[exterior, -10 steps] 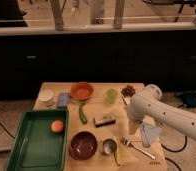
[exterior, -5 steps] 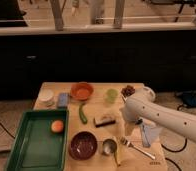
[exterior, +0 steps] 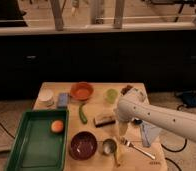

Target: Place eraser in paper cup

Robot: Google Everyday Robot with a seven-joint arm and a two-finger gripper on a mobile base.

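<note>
The eraser (exterior: 104,119), a small block with a pale top over a dark base, lies on the wooden table (exterior: 93,127) near its middle. The paper cup (exterior: 46,97), short and white, stands at the table's far left corner, well apart from the eraser. My white arm reaches in from the right. My gripper (exterior: 122,128) hangs down just right of the eraser, close above the table, with nothing seen in it.
A flat blue block (exterior: 62,99) lies beside the paper cup. An orange bowl (exterior: 81,91), a light-green cup (exterior: 111,95), a green vegetable (exterior: 83,113), a dark red bowl (exterior: 83,145), a metal cup (exterior: 109,146) and a fork (exterior: 138,149) are on the table. A green tray (exterior: 26,150) holds an orange (exterior: 56,126).
My arm has swung left and lower, bringing the gripper from the table's right side to just beside the eraser. The objects have not moved.
</note>
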